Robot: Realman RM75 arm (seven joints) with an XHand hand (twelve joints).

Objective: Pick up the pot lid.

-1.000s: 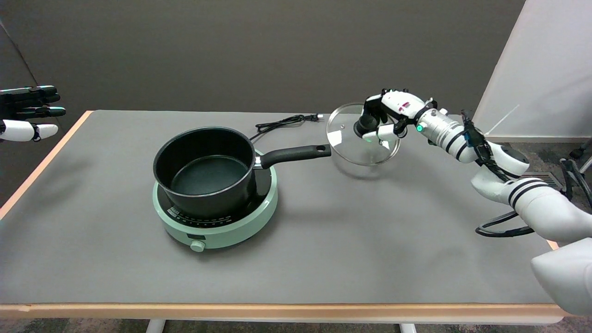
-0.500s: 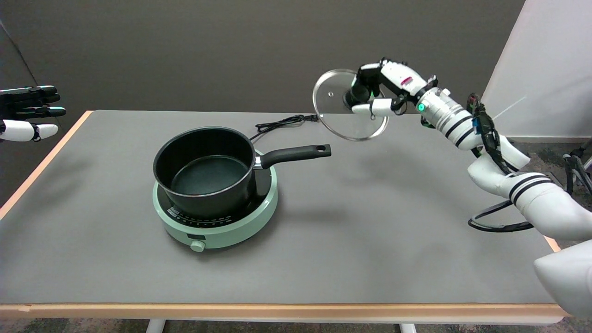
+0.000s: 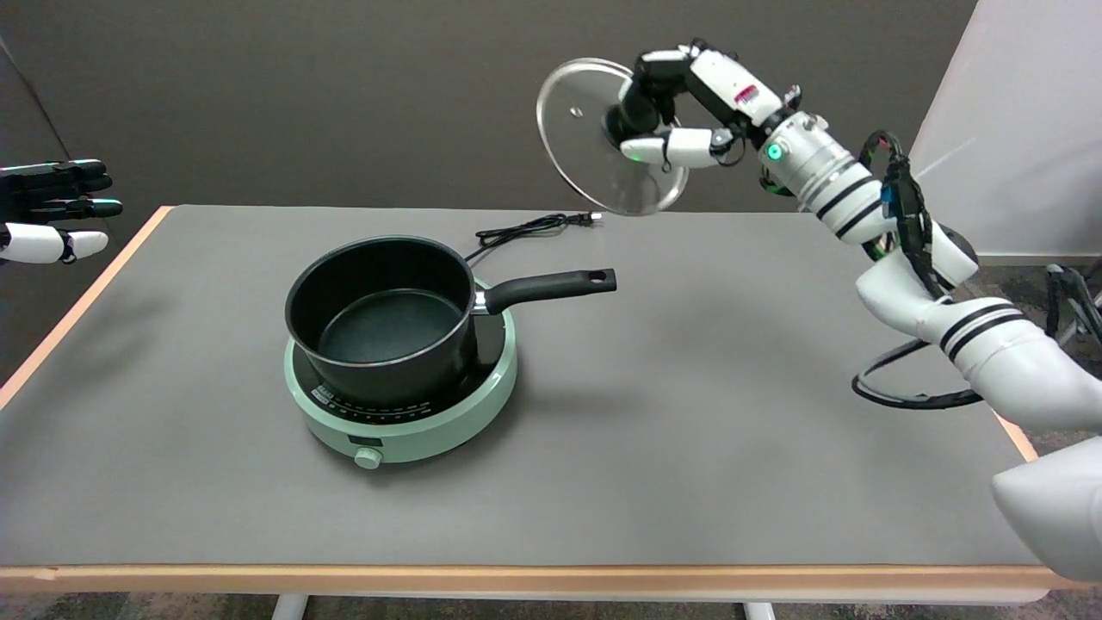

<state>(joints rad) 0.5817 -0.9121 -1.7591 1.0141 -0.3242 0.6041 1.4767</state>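
Your right hand (image 3: 680, 108), fingers wrapped on the knob, has raised the lid (image 3: 594, 138) well above the table (image 3: 689, 430) and tilted it steeply, so the pickup looks done.

Round clear-glass pot lid with metal rim and black knob (image 3: 578, 129) | airborne above table's far side | steeply tilted | knob gripped
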